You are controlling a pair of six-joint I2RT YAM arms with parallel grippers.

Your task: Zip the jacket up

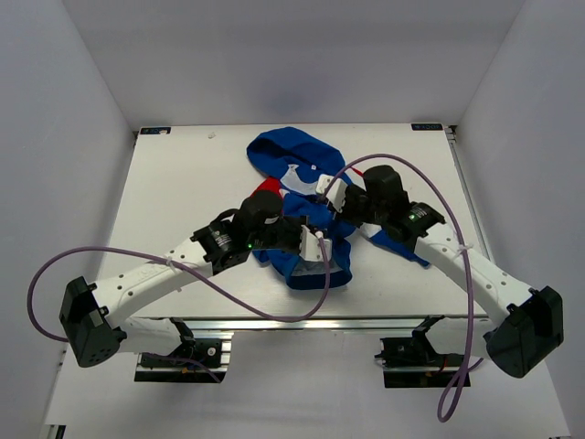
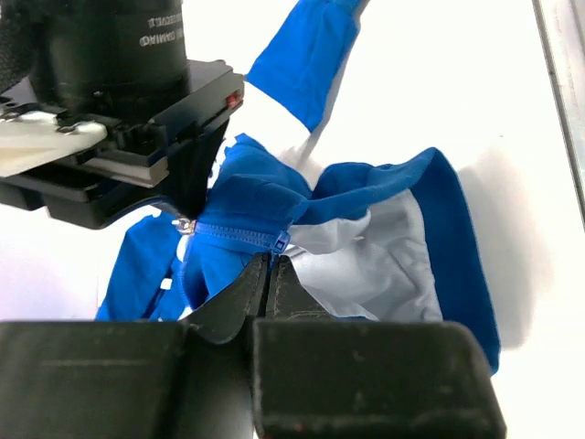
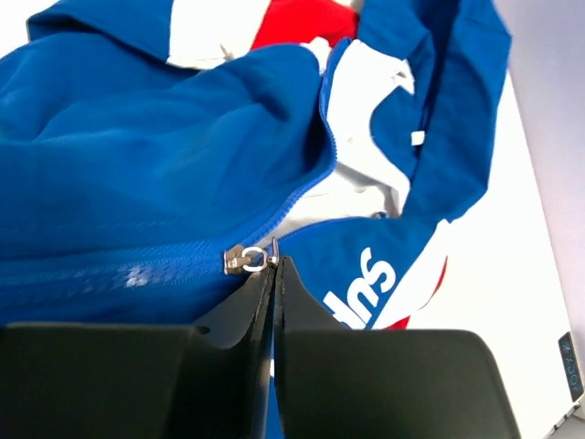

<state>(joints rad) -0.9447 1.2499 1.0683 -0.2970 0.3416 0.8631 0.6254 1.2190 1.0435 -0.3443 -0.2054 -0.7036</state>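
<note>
Jacket [image 1: 289, 152] lies rumpled mid-tabletop [image 1: 183, 183], soft, light and likely to bunch, so it wants tension along the zip. Left fingers [image 2: 233, 306] are closed on fabric at the zipper's lower end; right fingers [image 3: 236, 309] pinch the small metal zipper pull [image 3: 260, 259]. White chest lettering [image 3: 366, 288] reads "Sup".

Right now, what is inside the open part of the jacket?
White lining shows inside the jacket, above the zipper slider. Whatever lies deeper, under the blue cloth, is covered.
</note>
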